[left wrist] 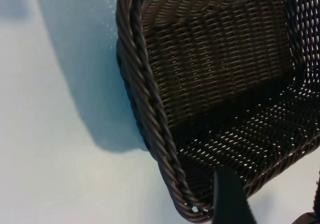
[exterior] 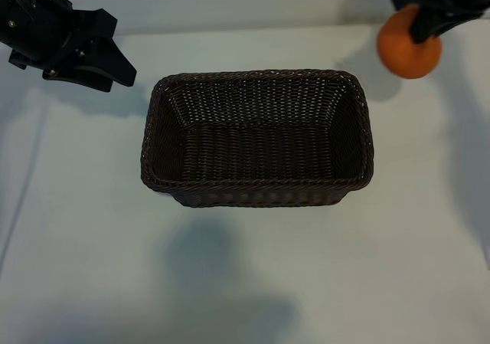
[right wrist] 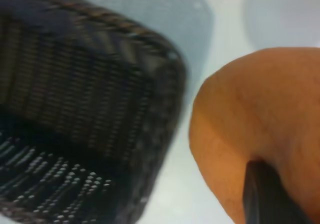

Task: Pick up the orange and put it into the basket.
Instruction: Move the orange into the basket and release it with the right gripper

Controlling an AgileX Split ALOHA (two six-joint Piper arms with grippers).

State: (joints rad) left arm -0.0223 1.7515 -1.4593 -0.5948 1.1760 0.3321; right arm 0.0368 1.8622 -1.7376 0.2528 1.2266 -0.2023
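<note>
Exterior view: the right claw is clamped on the orange, which hangs above the worktop past the basket's far right corner, its shadow cast on the surface beside it. The orange is outside the basket, not yet over it. The basket sits mid-worktop with nothing in it. The left claw is parked off the basket's far left corner, fingers apart, holding nothing.

Left wrist view: basket rim and woven wall seen close; one dark finger of the left claw is at the frame edge. No orange here.

Right wrist view: the orange fills the near field, a dark finger pressed into its skin; basket corner just beside it, lower.

Handling judgement: the fruit looks firm, light, with a matte bumpy skin that should grip well. Being round, it can roll out of a pinch, so a hold across its widest part is safest. It would probably roll once dropped.
</note>
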